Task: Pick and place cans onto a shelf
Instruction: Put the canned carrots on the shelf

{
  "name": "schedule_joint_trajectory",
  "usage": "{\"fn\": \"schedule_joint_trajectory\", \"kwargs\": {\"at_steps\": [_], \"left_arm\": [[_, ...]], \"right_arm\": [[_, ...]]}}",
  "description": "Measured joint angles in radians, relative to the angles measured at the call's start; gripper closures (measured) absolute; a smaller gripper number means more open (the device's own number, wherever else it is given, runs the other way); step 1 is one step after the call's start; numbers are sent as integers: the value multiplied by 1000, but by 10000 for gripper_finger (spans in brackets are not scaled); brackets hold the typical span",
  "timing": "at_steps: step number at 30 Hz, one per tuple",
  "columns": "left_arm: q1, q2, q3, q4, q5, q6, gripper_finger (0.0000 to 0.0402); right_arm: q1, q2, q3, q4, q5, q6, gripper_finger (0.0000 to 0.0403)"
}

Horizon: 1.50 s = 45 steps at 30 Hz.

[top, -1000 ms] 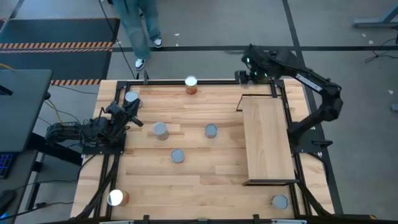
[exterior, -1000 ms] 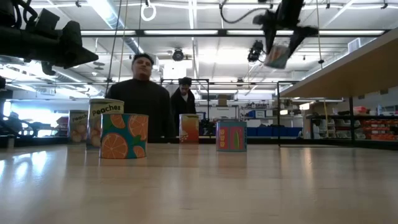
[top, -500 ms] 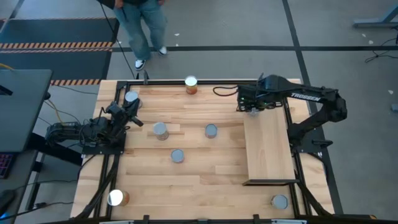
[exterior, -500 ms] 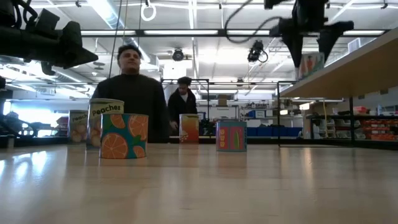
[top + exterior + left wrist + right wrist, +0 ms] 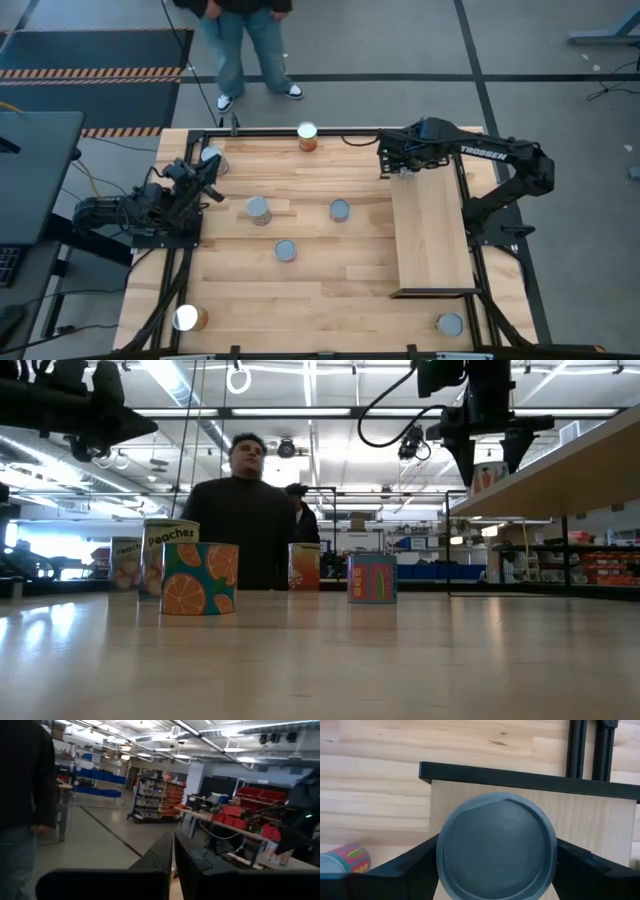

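My left gripper (image 5: 213, 168) hangs above the left edge of the tabletop (image 5: 320, 290), raised off the wood, its fingers (image 5: 165, 852) pressed together on nothing. Just beside it, near the far left corner, stands a grey-topped can (image 5: 210, 156). At the near left corner sits a can with a bright white top and orange-brown side (image 5: 186, 318). Toward the middle stand three grey-topped cans well apart from one another: one (image 5: 258, 208), another nearer the front (image 5: 286, 250), and a third (image 5: 339, 209) to their right; in the low view the closest shows an orange-slice label (image 5: 199, 577) and another a pink and green one (image 5: 372, 578). At the far edge a white-topped can (image 5: 307, 135) stands alone, and a person (image 5: 238, 510) stands beyond the tabletop. To the right lies the shelf (image 5: 432, 240), a light-wood board in a black frame. My right gripper (image 5: 405, 166) is over the shelf's far end, fingers (image 5: 402, 870) opening around a can (image 5: 496, 854) whose dark round top fills my wrist view; I cannot tell whether it touches the board. One more grey-topped can (image 5: 450, 324) stands at the near right corner, off the shelf.
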<state>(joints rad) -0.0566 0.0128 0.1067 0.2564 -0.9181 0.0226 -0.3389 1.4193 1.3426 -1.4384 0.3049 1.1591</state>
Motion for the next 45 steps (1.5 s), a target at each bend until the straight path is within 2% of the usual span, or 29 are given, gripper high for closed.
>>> {"fn": "schedule_joint_trajectory", "kwargs": {"at_steps": [9, 15, 21, 24, 27, 32, 38, 41, 45], "left_arm": [[0, 0, 1, 0, 169, -1, 377], [0, 0, 1, 2, 174, -12, 377], [0, 0, 2, 3, 174, -11, 376], [0, 0, 2, 35, 183, -11, 376], [0, 0, 2, 74, 187, -11, 376], [0, 0, 3, 123, 190, -12, 377], [0, 0, 4, 137, 190, -11, 377], [0, 0, 4, 138, 190, -12, 377], [0, 0, 4, 139, 190, -42, 377]], "right_arm": [[9, 2, -2, -16, -68, -17, 61], [11, 2, 8, -60, -103, -29, 62], [25, 1, 89, -134, -109, -42, 59], [47, 2, 138, -133, -182, -67, 59], [91, 2, 194, -133, -206, -63, 59], [158, 3, 250, -132, -176, -30, 59], [174, 3, 254, -84, 62, -37, 59], [155, 3, 243, 45, 71, -96, 59], [100, 4, 164, 208, 15, -195, 59]]}}
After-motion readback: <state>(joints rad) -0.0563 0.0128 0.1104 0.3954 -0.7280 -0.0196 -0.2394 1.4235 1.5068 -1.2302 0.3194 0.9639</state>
